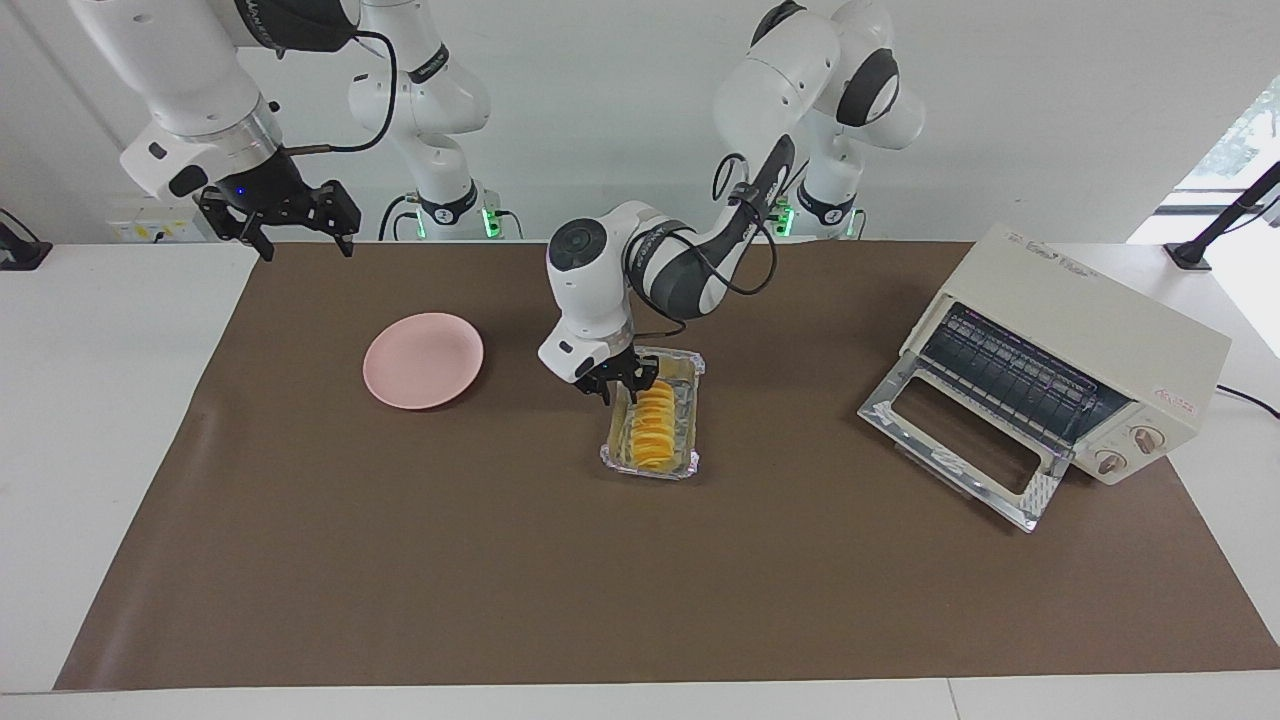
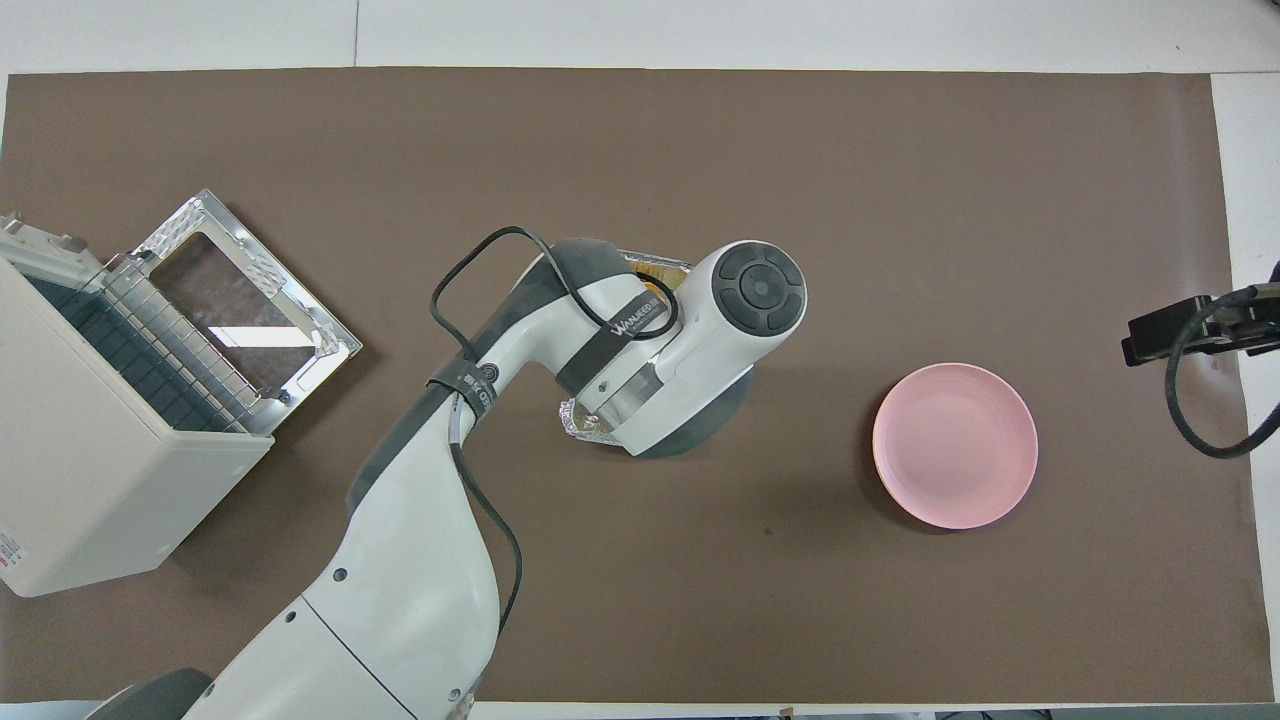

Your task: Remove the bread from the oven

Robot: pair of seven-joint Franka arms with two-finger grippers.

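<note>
1. Reading the facing view as a clock, we find the right gripper [image 1: 297, 228] at about ten o'clock. It hangs in the air over the edge of the brown mat [image 1: 400, 560] at the right arm's end of the table, its fingers spread wide and holding nothing. This arm waits.
2. The left gripper [image 1: 617, 386] sits close to the dial's centre, pointing down at the end of the foil tray [image 1: 690, 405] that lies nearest the robots. Its fingers look parted, one on either side of the tray's rim (we cannot tell whether they touch the foil).
3. The tray rests flat on the mat and runs from the gripper toward six o'clock. The bread [image 1: 655, 428] lies inside it lengthwise, out of the oven and well apart from it.
4. The pink plate [image 1: 423, 360] lies at nine o'clock, toward the right arm's end, with nothing on it and well apart from the tray.
5. The oven [image 1: 1090, 320] stands at three o'clock, at the left arm's end. Its glass door [image 1: 960, 440] is dropped open onto the mat, and the wire rack inside is bare.
</note>
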